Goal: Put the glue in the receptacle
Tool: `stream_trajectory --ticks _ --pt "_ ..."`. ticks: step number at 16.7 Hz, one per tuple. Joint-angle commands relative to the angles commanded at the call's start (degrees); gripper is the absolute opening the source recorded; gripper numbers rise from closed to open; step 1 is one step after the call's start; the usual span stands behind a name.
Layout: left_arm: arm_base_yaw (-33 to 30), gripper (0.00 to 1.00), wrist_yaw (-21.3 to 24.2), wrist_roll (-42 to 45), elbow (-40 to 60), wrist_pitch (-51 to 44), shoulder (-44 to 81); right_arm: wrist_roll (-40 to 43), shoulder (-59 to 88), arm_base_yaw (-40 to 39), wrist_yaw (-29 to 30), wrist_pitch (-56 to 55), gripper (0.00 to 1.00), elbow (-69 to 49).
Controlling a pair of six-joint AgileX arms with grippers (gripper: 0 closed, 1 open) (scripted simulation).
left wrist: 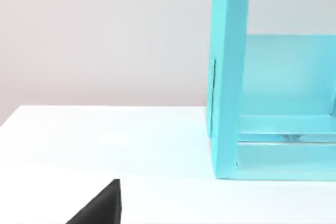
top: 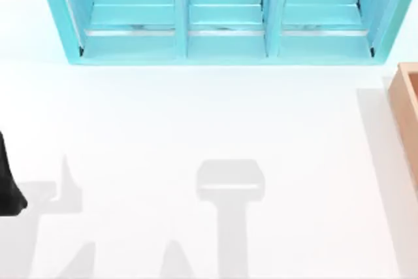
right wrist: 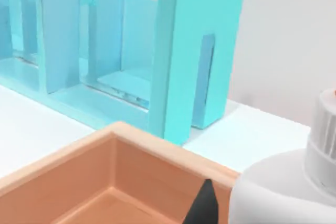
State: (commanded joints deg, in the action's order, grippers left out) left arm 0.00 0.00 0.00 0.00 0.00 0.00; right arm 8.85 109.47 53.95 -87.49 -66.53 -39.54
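I count one turquoise shelf unit (top: 222,17) at the far side of the table, and it has three compartments side by side. There is one tan wooden receptacle (top: 408,106), of which I see a corner at the table's right edge in the top view; my right wrist view looks into its single open cavity. I count one glue bottle (right wrist: 294,182), white, close against my right wrist camera, with a trace of orange at its cap. One table (top: 196,122) carries all of it. Of my own arms, I see one dark piece of my left arm (top: 8,181) at the left edge, and one dark fingertip (right wrist: 202,205) beside the bottle.
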Motion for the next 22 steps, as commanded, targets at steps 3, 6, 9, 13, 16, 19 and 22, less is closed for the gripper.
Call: stream_trajectory --ticks 3,6,9,13,16,19,22 --pt "0.0 1.0 0.0 0.0 0.0 0.0 0.0 0.6 -9.0 -3.3 2.6 3.5 0.0 0.5" --pt "0.0 1.0 0.0 0.0 0.0 0.0 0.0 -2.1 -18.9 -7.4 6.1 8.1 0.0 1.8" --pt "0.0 1.0 0.0 0.0 0.0 0.0 0.0 -9.2 -29.3 -11.9 11.1 13.5 0.0 4.1" --pt "0.0 1.0 0.0 0.0 0.0 0.0 0.0 -24.3 -43.3 -18.3 20.1 21.4 0.0 8.0" --pt "0.0 1.0 0.0 0.0 0.0 0.0 0.0 -39.1 -53.1 -22.9 27.7 27.5 0.0 11.3" --pt "0.0 1.0 0.0 0.0 0.0 0.0 0.0 -56.5 -61.5 -27.1 34.7 33.0 0.0 14.5" --pt "0.0 1.0 0.0 0.0 0.0 0.0 0.0 -76.5 -67.9 -30.6 40.2 37.6 0.0 17.3"
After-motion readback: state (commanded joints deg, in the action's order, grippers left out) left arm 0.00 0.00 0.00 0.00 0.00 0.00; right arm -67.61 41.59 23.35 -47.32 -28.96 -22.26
